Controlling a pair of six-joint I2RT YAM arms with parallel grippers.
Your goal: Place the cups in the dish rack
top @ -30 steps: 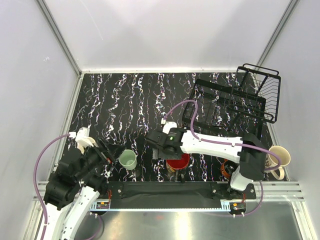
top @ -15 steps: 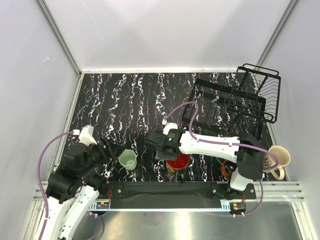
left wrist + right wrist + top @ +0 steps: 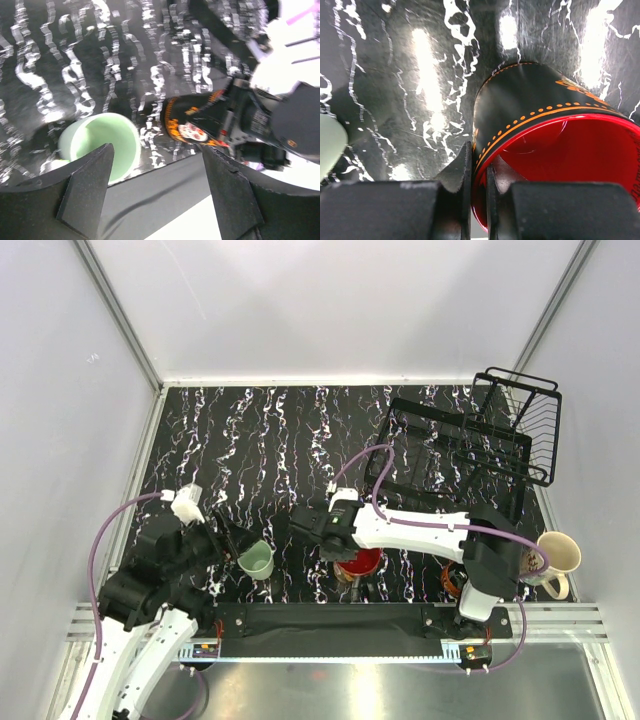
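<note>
Cups, status: black mug (image 3: 535, 110), red inside, orange-patterned outside, sat at the near middle of the table (image 3: 250, 440), mouth up in the top view. Right gripper (image 3: 479, 155) was nearly closed, pinching the mug's rim wall, one finger inside and one outside. Left gripper (image 3: 157, 149) stood wide apart and held nothing. The mint mug (image 3: 100, 142) sat just beyond its left finger, and contact could not be told.

Edges and room: both mugs were close to the black strip (image 3: 330, 618) along the near edge, mint left of black, the two apart. The cream mug (image 3: 558, 553) sat far right by the right arm's base. The dish rack (image 3: 470, 440) occupied the far right corner, well apart from all mugs, its taller section toward the right wall. Marbled surface lay open between the mugs and the rack's left side.

Pose: the right arm reached leftward from its base, forearm low across the near table. The left arm was folded, wrist aimed right at the mint mug.
</note>
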